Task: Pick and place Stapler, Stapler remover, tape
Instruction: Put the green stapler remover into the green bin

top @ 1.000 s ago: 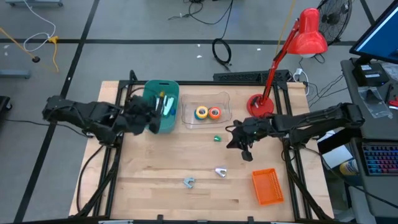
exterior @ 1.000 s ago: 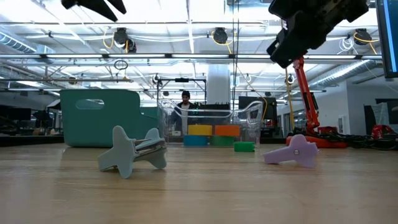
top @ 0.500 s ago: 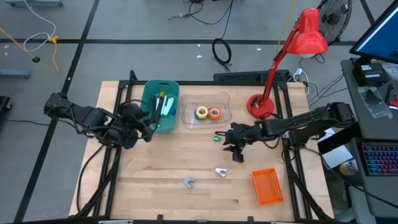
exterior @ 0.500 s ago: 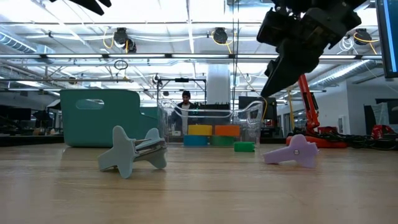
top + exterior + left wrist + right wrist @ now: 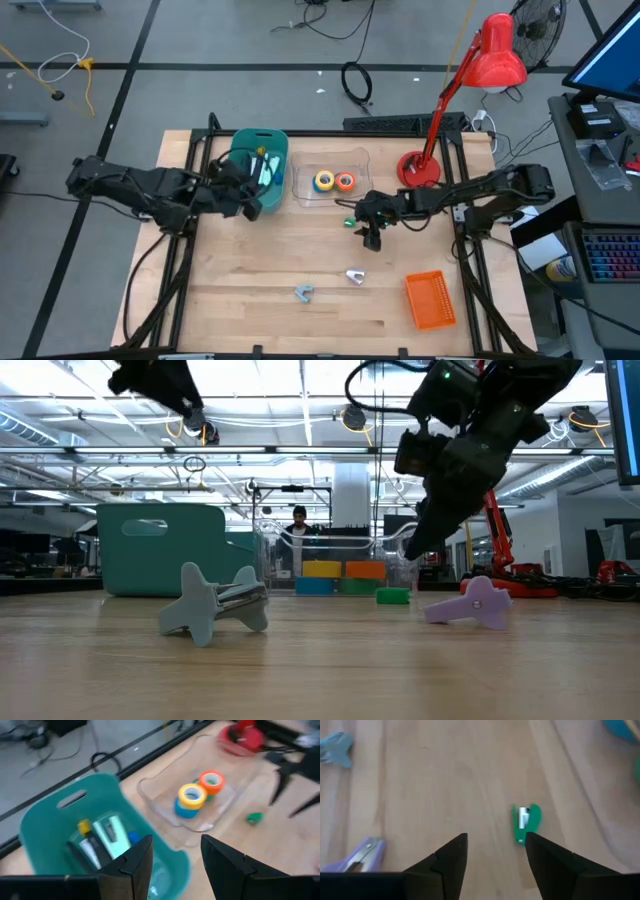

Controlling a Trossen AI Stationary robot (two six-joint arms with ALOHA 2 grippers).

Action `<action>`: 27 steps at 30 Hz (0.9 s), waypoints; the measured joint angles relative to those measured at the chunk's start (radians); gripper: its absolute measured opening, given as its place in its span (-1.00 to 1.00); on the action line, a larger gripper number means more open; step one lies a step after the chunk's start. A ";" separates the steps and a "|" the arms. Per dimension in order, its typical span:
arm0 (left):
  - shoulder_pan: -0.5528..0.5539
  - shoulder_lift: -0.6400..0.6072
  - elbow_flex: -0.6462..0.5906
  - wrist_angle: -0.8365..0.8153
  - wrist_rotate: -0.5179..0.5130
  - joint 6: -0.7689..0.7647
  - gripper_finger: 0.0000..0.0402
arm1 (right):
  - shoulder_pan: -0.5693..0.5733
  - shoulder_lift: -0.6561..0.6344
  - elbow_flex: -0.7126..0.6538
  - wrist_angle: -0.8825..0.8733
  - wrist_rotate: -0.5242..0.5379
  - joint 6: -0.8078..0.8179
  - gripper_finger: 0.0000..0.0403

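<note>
Stapler removers sit nearest me on the worktop point(image 5: 250, 300): a pale blue stapler remover point(image 5: 304, 292) at the front and a lilac stapler remover point(image 5: 354, 276) just beyond it to the right, with an orange basket point(image 5: 430, 300) near the front right corner. Further in, I see my right gripper point(image 5: 371, 236) hanging above the wood with its fingers spread and nothing between them. The small green stapler point(image 5: 525, 823) lies flat on the worktop just ahead of those fingertips, slightly to one side and untouched; from above, the green stapler is visible just left of the gripper, close in front of the clear tray point(image 5: 303, 185). From table height this gripper hovers above and a little right of the stapler. Inside the tray rest the tape rolls: yellow tape point(image 5: 324, 181) stacked on blue tape point(image 5: 185, 812), orange tape point(image 5: 345, 181) beside it, and what looks like green tape under the orange, which I cannot confirm. My left gripper point(image 5: 248, 196) hangs over the near edge of the teal bin point(image 5: 250, 142), fingers apart and empty; the bin holds a few stationery items. A red desk lamp point(image 5: 420, 168) stands at the far right corner.
</note>
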 joint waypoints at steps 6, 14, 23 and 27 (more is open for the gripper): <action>0.055 -0.064 -0.074 0.060 0.039 0.017 -0.15 | -0.024 0.007 0.000 0.005 -0.003 0.000 -0.02; 0.087 -0.222 -0.234 0.187 0.087 0.051 -0.15 | -0.024 0.025 0.000 0.041 0.000 0.004 -0.02; 0.088 -0.362 -0.259 0.188 0.129 0.084 -0.15 | -0.024 0.092 -0.001 0.071 0.003 0.044 -0.02; 0.088 -0.391 -0.259 0.189 0.140 0.085 -0.15 | -0.024 0.127 -0.001 0.119 0.006 0.064 -0.02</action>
